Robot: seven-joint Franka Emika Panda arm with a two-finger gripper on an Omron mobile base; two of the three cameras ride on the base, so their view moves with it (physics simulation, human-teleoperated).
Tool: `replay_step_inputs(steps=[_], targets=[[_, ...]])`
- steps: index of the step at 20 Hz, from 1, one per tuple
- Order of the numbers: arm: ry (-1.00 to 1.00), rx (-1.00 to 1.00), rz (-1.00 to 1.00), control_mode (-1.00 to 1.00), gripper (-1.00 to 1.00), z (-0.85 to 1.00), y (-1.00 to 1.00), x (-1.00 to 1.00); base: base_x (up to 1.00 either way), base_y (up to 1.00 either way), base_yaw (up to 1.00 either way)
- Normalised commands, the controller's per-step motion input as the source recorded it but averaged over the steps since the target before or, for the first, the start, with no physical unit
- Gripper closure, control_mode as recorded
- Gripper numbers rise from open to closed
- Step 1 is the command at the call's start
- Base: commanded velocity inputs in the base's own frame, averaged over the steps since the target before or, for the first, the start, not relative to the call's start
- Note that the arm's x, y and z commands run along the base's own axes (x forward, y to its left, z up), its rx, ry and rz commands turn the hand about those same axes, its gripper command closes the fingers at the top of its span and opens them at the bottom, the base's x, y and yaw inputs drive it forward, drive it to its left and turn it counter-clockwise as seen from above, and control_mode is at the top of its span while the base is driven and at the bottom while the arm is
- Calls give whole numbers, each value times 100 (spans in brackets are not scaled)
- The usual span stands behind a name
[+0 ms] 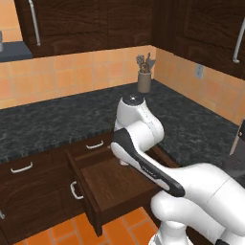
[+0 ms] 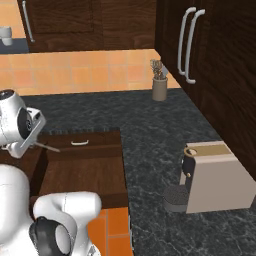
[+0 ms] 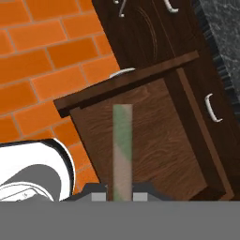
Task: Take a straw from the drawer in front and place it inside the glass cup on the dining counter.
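The drawer (image 1: 115,187) (image 2: 82,175) (image 3: 154,140) stands pulled out from under the black counter, and its dark wooden floor shows bare. My gripper (image 3: 123,195) hangs above it, shut on the straw (image 3: 123,145), a thin pale tan stick that runs up between the fingertips. From the right base view the straw (image 2: 48,147) pokes out sideways from the gripper (image 2: 33,142) over the drawer's back edge. The glass cup and the dining counter are out of view.
A black speckled counter (image 1: 57,122) (image 2: 150,130) runs around the corner. A utensil holder (image 1: 144,79) (image 2: 159,87) stands at its back and a coffee machine (image 2: 215,177) on the right. Dark cabinets hang above. Orange tile floor (image 3: 42,61) lies below the drawer front.
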Motion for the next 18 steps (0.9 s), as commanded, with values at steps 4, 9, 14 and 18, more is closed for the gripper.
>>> replay_step_inputs(steps=[4, 9, 14, 18], targets=[[-2, 0, 0, -100, 100, 45, -18, -76, 0, 0, 0], [-12, 0, 0, -100, 100, 36, -12, -27, 0, 0, 0], [-9, 0, 0, -100, 100, 0, 2, -13, 0, 0, 0], [0, 0, 0, 100, 100, 0, 0, 0, -55, 64, 13]])
